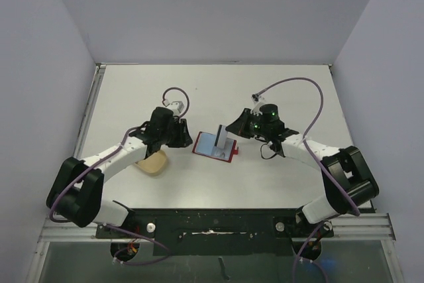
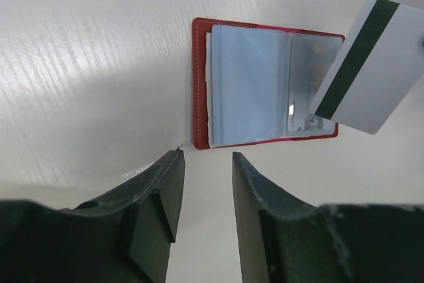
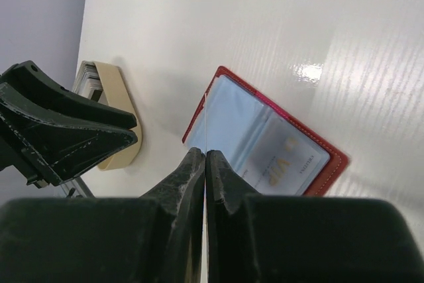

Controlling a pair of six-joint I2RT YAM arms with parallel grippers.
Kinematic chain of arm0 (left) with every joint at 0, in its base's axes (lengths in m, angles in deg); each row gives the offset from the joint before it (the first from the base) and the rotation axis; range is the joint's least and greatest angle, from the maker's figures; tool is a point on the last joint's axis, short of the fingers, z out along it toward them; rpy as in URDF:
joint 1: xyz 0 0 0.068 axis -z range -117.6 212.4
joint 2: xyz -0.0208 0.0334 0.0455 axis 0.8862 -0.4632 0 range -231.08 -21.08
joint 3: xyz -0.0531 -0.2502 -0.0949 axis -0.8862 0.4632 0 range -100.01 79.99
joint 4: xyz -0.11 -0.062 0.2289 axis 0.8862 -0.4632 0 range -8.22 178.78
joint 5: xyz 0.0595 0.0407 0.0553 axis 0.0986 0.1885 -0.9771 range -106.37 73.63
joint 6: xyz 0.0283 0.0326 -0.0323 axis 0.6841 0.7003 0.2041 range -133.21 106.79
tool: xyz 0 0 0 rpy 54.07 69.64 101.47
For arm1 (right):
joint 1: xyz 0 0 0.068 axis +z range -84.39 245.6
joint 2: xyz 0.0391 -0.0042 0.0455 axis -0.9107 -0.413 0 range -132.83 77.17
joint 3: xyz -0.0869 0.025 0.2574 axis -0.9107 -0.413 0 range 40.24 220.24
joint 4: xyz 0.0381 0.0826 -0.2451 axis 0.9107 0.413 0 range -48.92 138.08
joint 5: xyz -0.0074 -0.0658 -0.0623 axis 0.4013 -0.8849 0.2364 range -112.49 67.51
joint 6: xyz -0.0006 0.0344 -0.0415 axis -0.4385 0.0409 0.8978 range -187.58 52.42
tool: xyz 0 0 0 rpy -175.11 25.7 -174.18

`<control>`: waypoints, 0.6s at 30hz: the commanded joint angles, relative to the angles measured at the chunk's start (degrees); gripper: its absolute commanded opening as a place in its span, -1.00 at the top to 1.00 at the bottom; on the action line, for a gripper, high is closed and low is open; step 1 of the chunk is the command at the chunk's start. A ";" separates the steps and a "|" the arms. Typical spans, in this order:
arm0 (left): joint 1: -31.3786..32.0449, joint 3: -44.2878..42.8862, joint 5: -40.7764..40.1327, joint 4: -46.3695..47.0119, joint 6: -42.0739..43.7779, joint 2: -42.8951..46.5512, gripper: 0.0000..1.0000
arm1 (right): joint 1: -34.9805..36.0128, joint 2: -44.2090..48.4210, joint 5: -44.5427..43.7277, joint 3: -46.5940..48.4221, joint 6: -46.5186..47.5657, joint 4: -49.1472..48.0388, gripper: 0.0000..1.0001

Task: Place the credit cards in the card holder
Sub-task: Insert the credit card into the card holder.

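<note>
The red card holder (image 1: 213, 145) lies open on the table, its clear pockets up (image 2: 252, 84) (image 3: 265, 140). A pale card with gold print sits in one pocket (image 3: 291, 158). My right gripper (image 1: 230, 130) (image 3: 205, 154) is shut on a credit card (image 1: 222, 138), held on edge over the holder. That card shows a black stripe (image 2: 371, 67) and is a thin line (image 3: 205, 120) in the right wrist view. Just left of the holder, my left gripper (image 1: 184, 134) (image 2: 207, 167) stands open with nothing between its fingers. More credit cards (image 3: 86, 77) sit in the tan dish.
The tan oval dish (image 1: 154, 163) (image 3: 122, 120) lies under the left arm, left of the holder. The left gripper's black body (image 3: 59, 130) stands close to the dish. Grey walls bound the table on three sides.
</note>
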 commanded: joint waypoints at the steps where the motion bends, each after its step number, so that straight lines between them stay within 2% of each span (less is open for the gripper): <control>1: -0.53 -2.47 -0.36 7.08 -1.19 -3.93 0.36 | -1.30 -2.53 -0.90 2.70 -1.33 -4.34 1.00; 8: -0.91 -2.75 2.14 9.15 -1.03 -9.85 0.39 | -3.30 -5.68 0.95 1.56 -3.46 -7.56 1.00; 18: -0.83 -1.46 6.17 9.47 -2.18 -12.99 0.60 | -4.05 -8.96 3.68 0.58 -4.23 -11.42 1.00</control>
